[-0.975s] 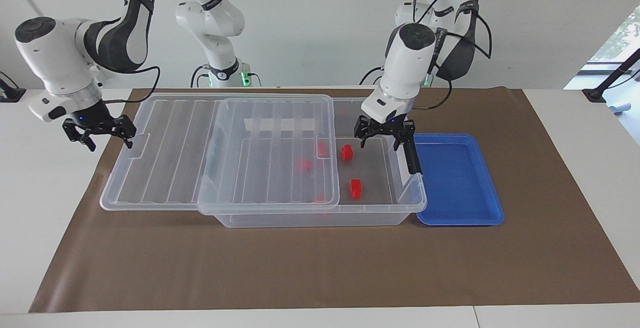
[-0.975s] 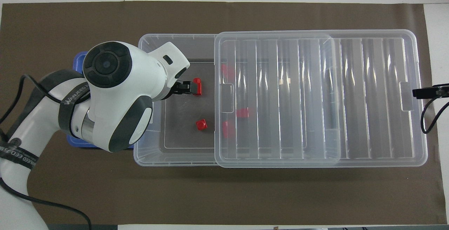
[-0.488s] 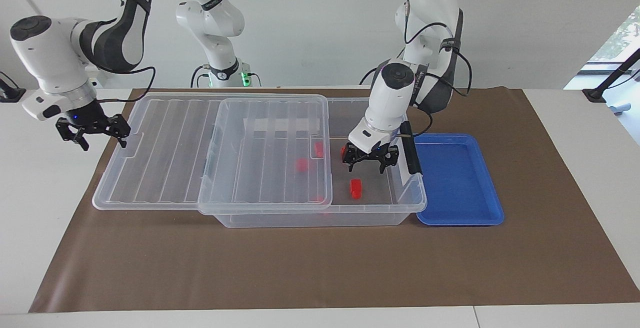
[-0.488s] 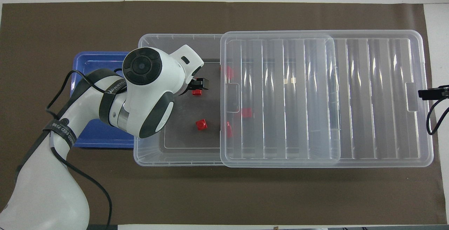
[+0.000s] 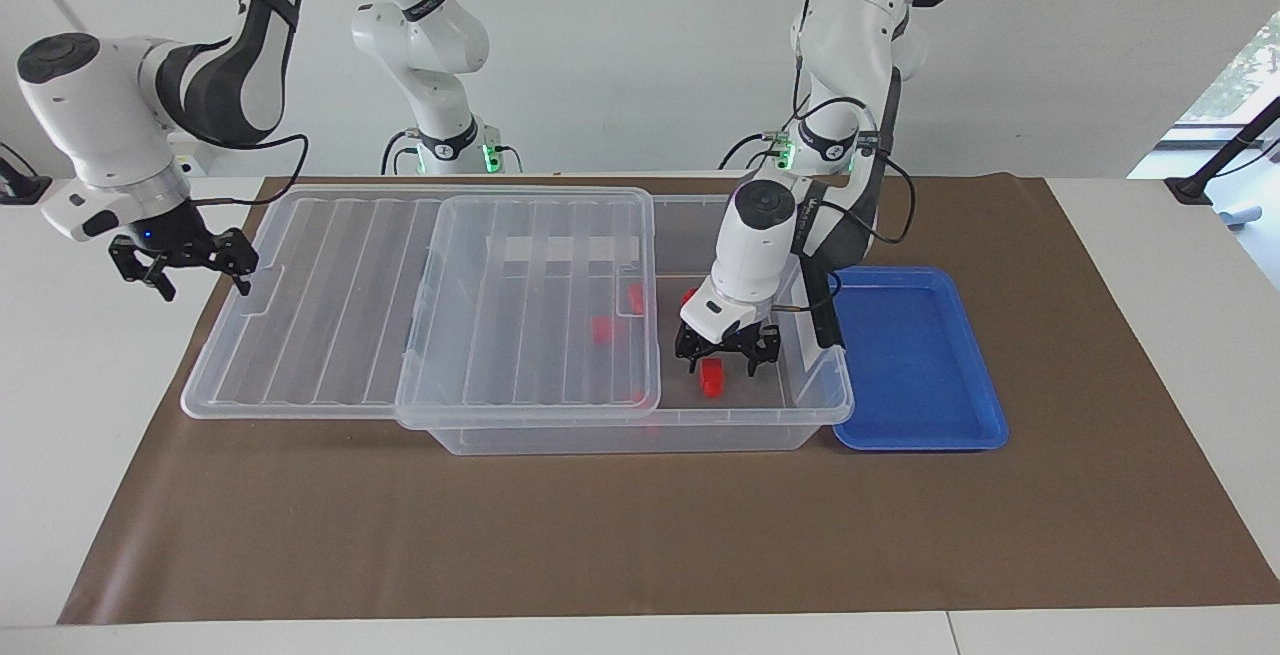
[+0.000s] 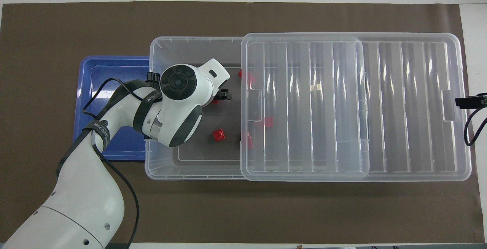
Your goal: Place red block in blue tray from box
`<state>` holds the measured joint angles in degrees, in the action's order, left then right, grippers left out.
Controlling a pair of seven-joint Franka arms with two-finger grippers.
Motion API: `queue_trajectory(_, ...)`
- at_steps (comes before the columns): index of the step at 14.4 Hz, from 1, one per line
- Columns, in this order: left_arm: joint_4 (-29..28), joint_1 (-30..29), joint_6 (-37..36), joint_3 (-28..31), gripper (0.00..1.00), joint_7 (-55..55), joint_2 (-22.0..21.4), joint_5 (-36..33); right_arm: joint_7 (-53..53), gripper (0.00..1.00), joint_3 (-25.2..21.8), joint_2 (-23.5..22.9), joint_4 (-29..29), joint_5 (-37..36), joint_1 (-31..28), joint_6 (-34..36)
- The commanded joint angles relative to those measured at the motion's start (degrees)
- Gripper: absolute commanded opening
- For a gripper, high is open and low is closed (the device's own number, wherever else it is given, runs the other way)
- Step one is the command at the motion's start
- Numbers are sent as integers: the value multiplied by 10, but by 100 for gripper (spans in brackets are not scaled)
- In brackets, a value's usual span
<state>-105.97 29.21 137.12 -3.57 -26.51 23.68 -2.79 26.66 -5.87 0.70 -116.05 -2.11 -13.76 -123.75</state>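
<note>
1. The left gripper [image 5: 718, 359] is down inside the open end of the box [image 5: 600, 440], with its arm reaching in over the rim at the left arm's end of the table.
2. Its fingers stand apart and point down at the box floor.
3. The red block [image 5: 711, 376] lies on that floor directly under the spread fingers. In the facing view it is at 6 o'clock from the point midway between the tips.
4. Whether either finger touches the block cannot be told.
5. In the overhead view the wrist covers most of the block. Only a red sliver [image 6: 215, 101] shows, at about 7 o'clock from the one black finger [image 6: 225, 95] that is visible.
6. A second red block [image 6: 218, 135] sits loose on the uncovered floor, nearer to the robots, at 6 o'clock from the gripper in the overhead view.
7. Three more blocks show through the lid [image 5: 430, 305], which rests on the box, slid partway off toward the right arm's end.
8. The blue tray [image 5: 915, 365] lies just beside the box, at 3 o'clock from it in the facing view, and holds no block.
9. The right gripper [image 5: 182, 263] waits with fingers apart at 9 o'clock from the lid in the facing view, just over the edge of its end.
</note>
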Motion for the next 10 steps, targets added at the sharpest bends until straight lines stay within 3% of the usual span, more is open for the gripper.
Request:
queue_trajectory(1,-21,12,29,8,100,-27,-6,-13,13,100,1,-17,59,-10,2,61)
queue_trajectory(2,-21,13,29,8,89,-30,-6,-13,8,100,4,-28,94,-8,8,101)
queue_trajectory(3,-21,14,28,8,38,-48,-7,-13,1,100,4,-32,114,-3,23,124)
queue_trajectory(4,-22,19,28,8,0,-66,-7,-13,-11,100,4,-26,118,-1,27,140)
queue_trajectory(10,-19,12,22,12,0,-75,-34,-13,-203,100,9,13,157,12,132,259)
